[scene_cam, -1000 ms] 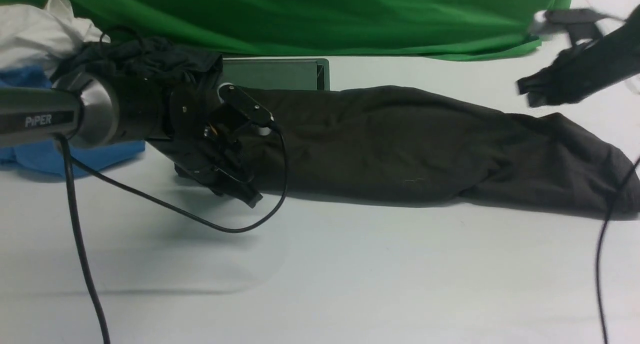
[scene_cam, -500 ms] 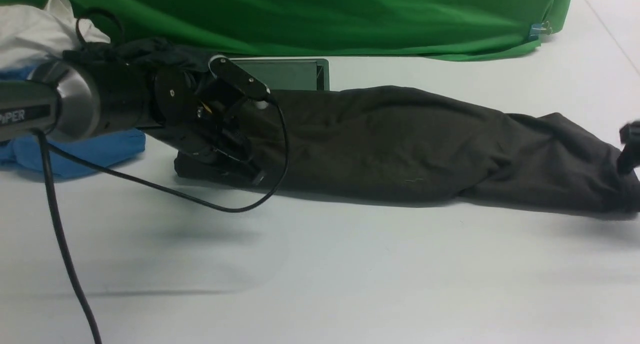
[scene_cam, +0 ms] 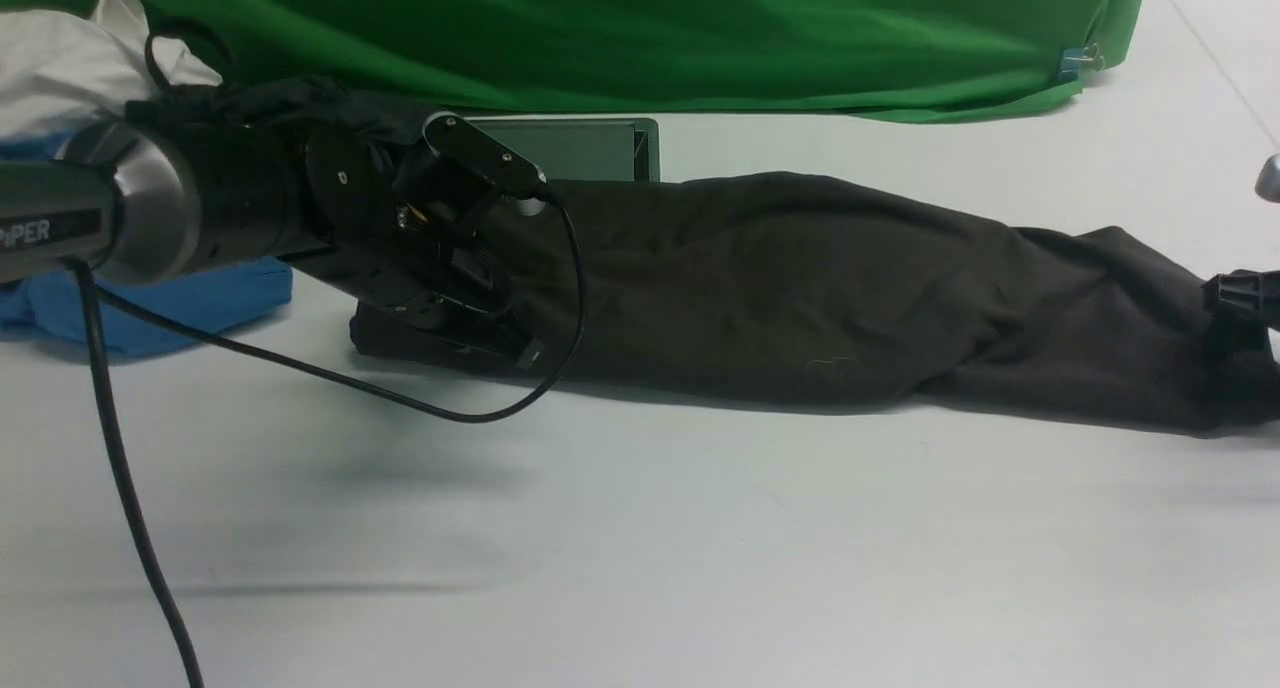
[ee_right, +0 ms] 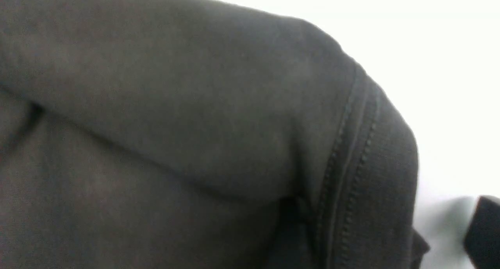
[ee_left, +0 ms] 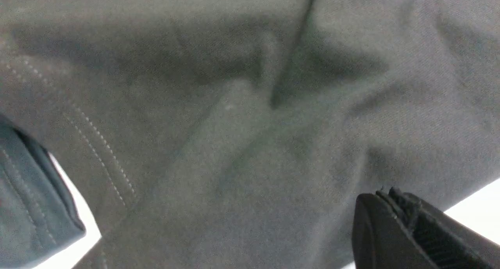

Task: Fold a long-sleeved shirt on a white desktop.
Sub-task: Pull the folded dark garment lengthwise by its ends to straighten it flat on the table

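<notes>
The long-sleeved shirt (scene_cam: 800, 278) lies as one long dark brownish-black band across the white desktop (scene_cam: 650, 528); its logo and neck label are hidden. My left gripper (scene_cam: 522, 353) hovers just above the shirt's left end by its near edge. In the left wrist view its jaws (ee_left: 390, 194) sit close together, with cloth (ee_left: 234, 124) below the tip. My right gripper (scene_cam: 1245, 296) is low at the shirt's right end, mostly out of the front view. In the right wrist view one fingertip (ee_right: 484, 230) stands clear of a stitched hem (ee_right: 371, 175); the other finger is hidden by the cloth.
A grey metal-framed hatch (scene_cam: 570, 148) sits behind the shirt, below the green backdrop (scene_cam: 650, 38). At the far left are a blue garment (scene_cam: 200, 288), a white cloth (scene_cam: 70, 68) and a blacker garment (scene_cam: 290, 103). My left arm's cable (scene_cam: 420, 403) loops over the desktop.
My right arm dropped from high at the back right to the shirt's right end. My left gripper rose slightly above the shirt's left edge. The shirt lies unchanged.
</notes>
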`<act>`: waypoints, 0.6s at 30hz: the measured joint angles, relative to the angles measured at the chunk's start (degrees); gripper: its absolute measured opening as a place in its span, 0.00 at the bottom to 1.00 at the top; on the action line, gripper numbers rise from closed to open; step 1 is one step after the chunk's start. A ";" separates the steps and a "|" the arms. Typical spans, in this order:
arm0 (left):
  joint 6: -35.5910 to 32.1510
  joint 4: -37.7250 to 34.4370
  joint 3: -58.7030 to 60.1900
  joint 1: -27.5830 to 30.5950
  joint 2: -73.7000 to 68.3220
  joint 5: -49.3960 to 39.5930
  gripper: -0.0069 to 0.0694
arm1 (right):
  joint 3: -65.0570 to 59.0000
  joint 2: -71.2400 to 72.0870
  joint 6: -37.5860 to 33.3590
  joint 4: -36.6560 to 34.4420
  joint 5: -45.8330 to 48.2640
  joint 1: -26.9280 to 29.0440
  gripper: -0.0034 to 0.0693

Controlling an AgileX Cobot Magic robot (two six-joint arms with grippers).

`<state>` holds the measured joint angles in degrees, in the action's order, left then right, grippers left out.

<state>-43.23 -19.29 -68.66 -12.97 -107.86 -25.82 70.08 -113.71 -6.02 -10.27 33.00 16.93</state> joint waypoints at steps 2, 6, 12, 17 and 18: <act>-0.29 0.06 0.00 0.00 0.00 0.06 0.11 | 0.13 -0.07 -1.60 -2.16 0.05 -0.66 0.61; -0.33 0.36 0.00 0.00 0.00 0.06 0.11 | 0.28 -0.30 -3.71 -3.86 0.33 -2.23 0.30; -0.33 0.99 0.00 0.00 0.00 0.06 0.11 | 0.10 1.37 -3.04 2.36 3.94 -1.68 0.20; -0.33 3.16 0.00 0.11 -0.30 0.75 0.11 | -0.87 5.29 -1.13 8.14 7.31 1.65 0.20; -0.36 3.36 0.00 0.11 -0.96 0.75 0.11 | -0.87 6.78 -1.32 8.95 7.07 2.83 0.20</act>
<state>-43.59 -15.92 -68.66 -12.86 -108.82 -25.07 69.20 -106.93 -7.34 -1.32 40.06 19.76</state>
